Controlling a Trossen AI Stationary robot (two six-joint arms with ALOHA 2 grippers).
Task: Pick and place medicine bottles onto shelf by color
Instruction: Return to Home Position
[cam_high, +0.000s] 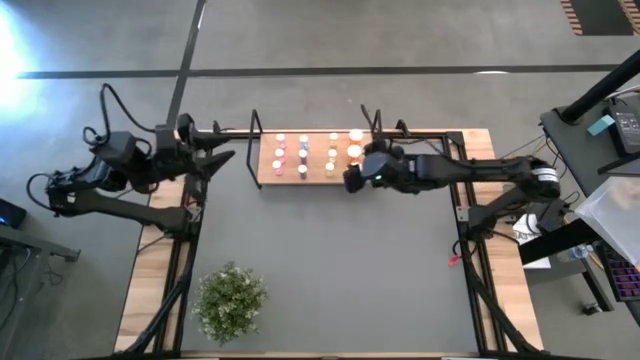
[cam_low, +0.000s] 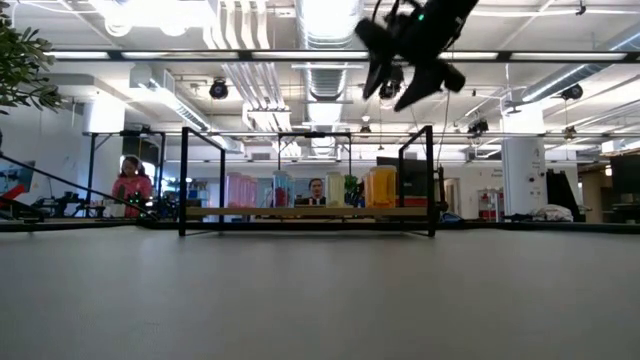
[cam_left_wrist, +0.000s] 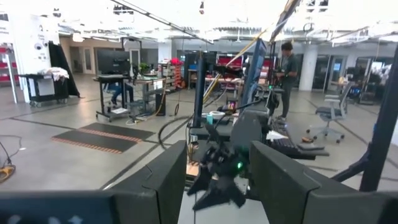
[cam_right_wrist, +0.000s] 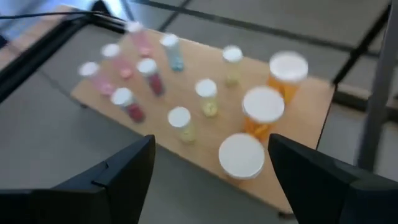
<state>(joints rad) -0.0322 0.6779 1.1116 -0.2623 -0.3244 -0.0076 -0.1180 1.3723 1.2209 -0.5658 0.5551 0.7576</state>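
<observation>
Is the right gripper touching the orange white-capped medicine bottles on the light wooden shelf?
Apart. The low view shows the right gripper well above the orange white-capped bottles, open space between.

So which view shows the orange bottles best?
The right wrist view: the orange bottles stand close, white caps and orange bodies clear, on the shelf. The high view shows only their caps, the low view their sides far off, the left wrist view nothing of them.
</observation>
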